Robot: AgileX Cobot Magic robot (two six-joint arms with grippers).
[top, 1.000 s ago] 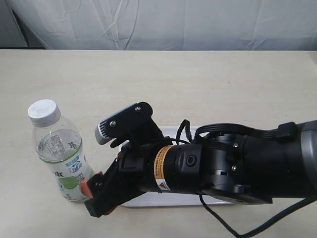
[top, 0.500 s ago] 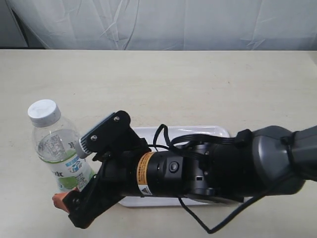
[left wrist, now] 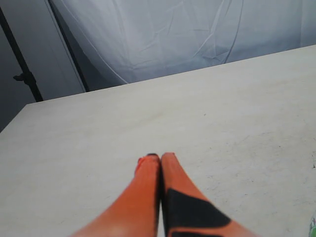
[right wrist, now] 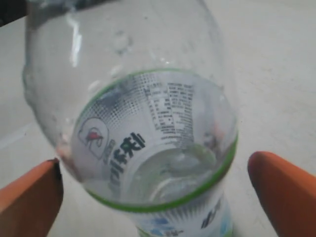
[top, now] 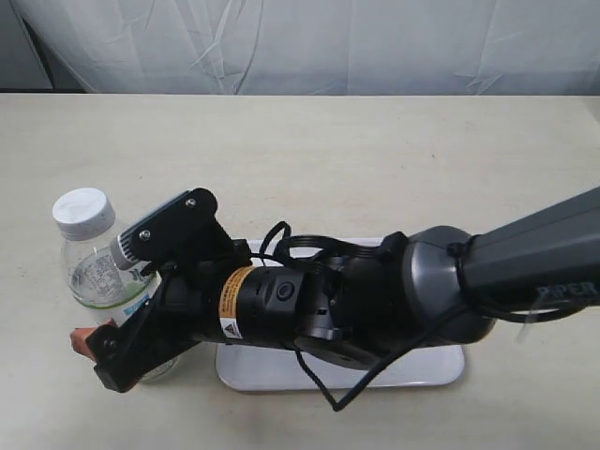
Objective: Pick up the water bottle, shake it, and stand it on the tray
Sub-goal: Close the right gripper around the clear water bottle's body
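Water bottle (top: 92,267) stands upright on the table (top: 375,159) just left of the tray (top: 441,361), white cap (top: 82,211) up, not on the tray. Right gripper (right wrist: 154,165) reaches past the tray's left end to the bottle's lower body. Its orange fingers (right wrist: 284,187) are spread wide, one each side of the label, with gaps showing on both sides, gripping nothing. Right arm (top: 375,300) lies across the tray, hiding most of it; only the near part with its right corner and a strip of the far edge show. Left gripper (left wrist: 159,157) has its fingers pressed together, nothing between them, over bare table; its place relative to the tray cannot be told.
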